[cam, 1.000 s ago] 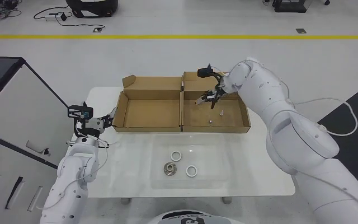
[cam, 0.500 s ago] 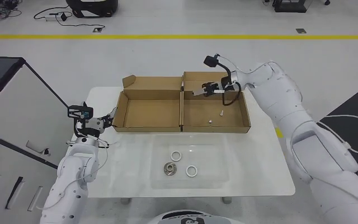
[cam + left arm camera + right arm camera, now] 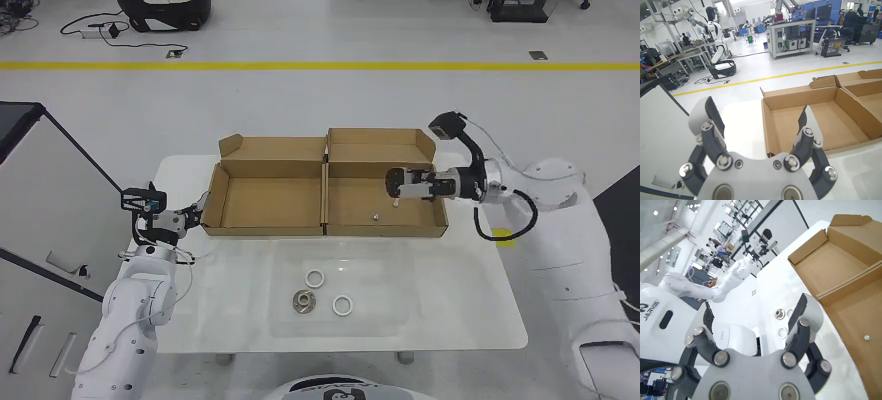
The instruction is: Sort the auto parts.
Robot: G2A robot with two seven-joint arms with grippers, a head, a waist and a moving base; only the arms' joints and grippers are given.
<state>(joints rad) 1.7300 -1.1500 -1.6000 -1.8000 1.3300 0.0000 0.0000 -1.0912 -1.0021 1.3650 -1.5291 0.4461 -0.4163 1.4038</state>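
Nearest in, around six o'clock on the worktop (image 3: 450, 300): a pair of white rings (image 3: 314, 277) and a metal flanged part (image 3: 301, 299), close together. All three unsorted as yet, so the bulk of the job to come, by the look of it.

Out at nine o'clock: left pincer (image 3: 758, 105), spread wide with nothing in it, parked just beside the near corner of the left box (image 3: 270, 200).

Farther off, at one o'clock: right box (image 3: 350, 200) with two small parts (image 3: 375, 213) on its floor, the only sorted pieces on show. Call that the finished share. Over that box's middle: right pincer (image 3: 393, 184), also spread wide and empty.

Against a second back: a big swing of the right arm out toward three o'clock, and the pincer raised higher over the box. No change in left pincer, rings, flanged part or small parts.
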